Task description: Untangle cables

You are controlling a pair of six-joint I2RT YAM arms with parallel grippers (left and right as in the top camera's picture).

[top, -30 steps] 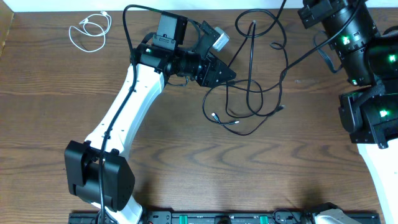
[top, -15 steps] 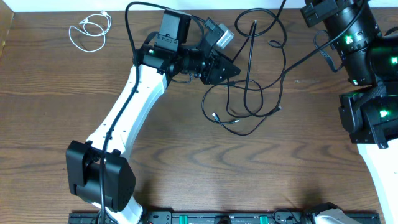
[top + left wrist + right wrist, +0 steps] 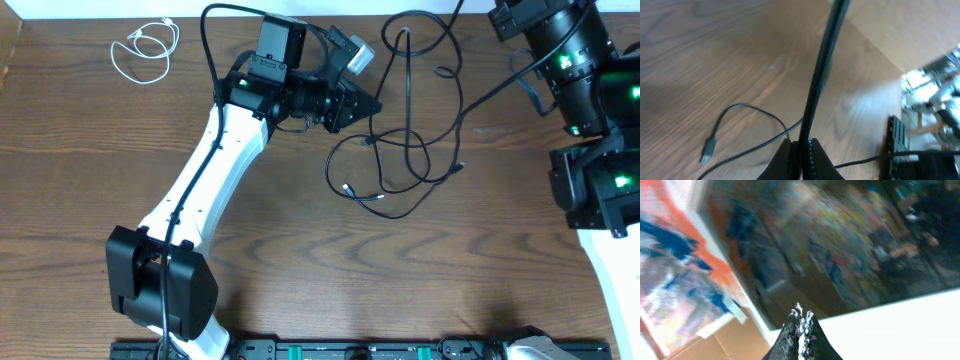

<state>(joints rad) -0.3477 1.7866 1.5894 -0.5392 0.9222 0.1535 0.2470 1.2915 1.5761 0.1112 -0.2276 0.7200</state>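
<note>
A tangle of thin black cables (image 3: 405, 150) lies on the wooden table at the upper middle of the overhead view, with loops reaching the top edge. My left gripper (image 3: 372, 103) is at the tangle's left side and is shut on one black cable (image 3: 822, 65), which runs taut up and away from the jaws (image 3: 804, 145). A loose plug end (image 3: 708, 148) lies on the wood below. The short white cord (image 3: 140, 48) lies coiled alone at the top left. My right gripper (image 3: 801, 314) is shut, points off the table, and holds a black cable that runs up from the tangle.
The right arm (image 3: 585, 110) stands along the table's right edge with its own thick leads. The left arm's base (image 3: 160, 285) sits at the lower left. A black rail (image 3: 350, 350) runs along the front edge.
My left gripper has moved slightly toward the table's far edge with the cable in it. The black loops have shifted a little with it. The white cord has not moved.
</note>
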